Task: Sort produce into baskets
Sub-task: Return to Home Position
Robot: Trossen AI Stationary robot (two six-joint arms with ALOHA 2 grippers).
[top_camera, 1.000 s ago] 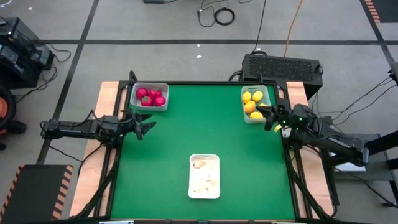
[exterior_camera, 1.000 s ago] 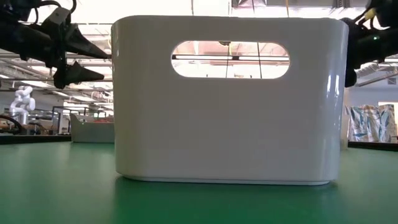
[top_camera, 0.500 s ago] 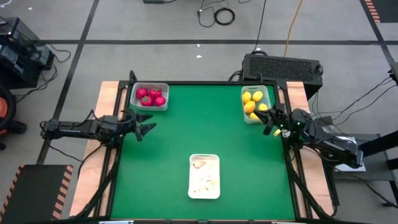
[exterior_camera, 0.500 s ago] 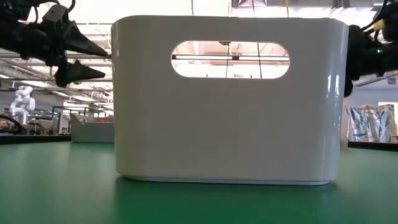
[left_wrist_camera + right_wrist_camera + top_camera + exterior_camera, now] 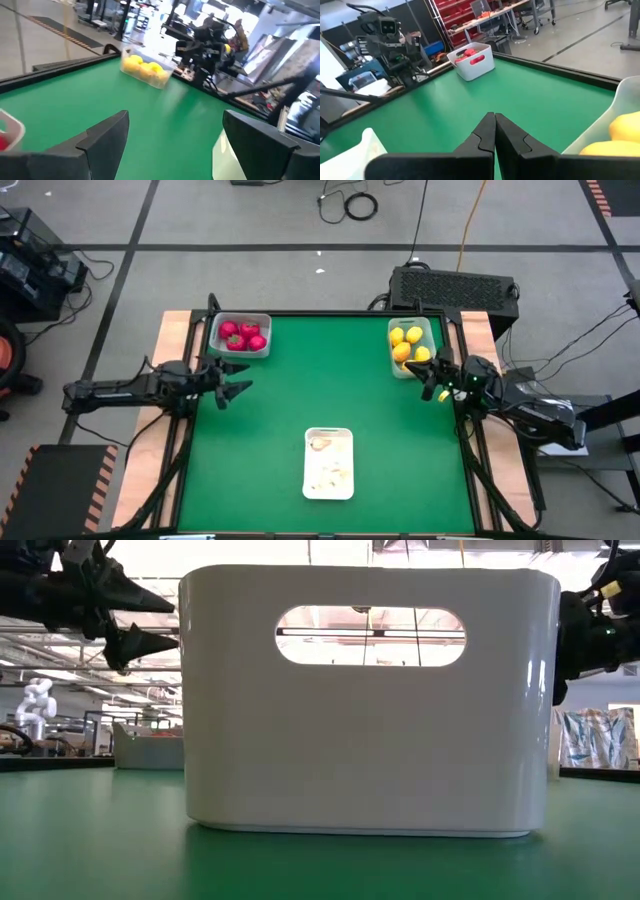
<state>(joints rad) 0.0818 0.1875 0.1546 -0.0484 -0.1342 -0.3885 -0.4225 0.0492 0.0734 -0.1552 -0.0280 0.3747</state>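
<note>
Red round produce lies in the whitish-grey basket (image 5: 240, 335) at the far left corner, which also shows in the right wrist view (image 5: 472, 61). Yellow lemons fill the pale green basket (image 5: 411, 346) at the far right (image 5: 145, 70). My left gripper (image 5: 236, 388) hovers open over the table's left side, pointing level with nothing between its fingers (image 5: 175, 135). My right gripper (image 5: 430, 383) hangs shut and empty just on the near side of the lemon basket (image 5: 494, 127).
A white tub (image 5: 329, 463) with small pale pieces in it stands near the table's front middle and fills most of the low view (image 5: 365, 700). The green mat (image 5: 330, 395) lies bare between the three containers. A black case (image 5: 455, 285) sits behind the far right edge.
My left gripper has risen a little and rolled about its own axis, staying open. My right gripper, still shut, has sunk slightly and drawn back a little beside the lemon basket. The produce and containers have not moved.
</note>
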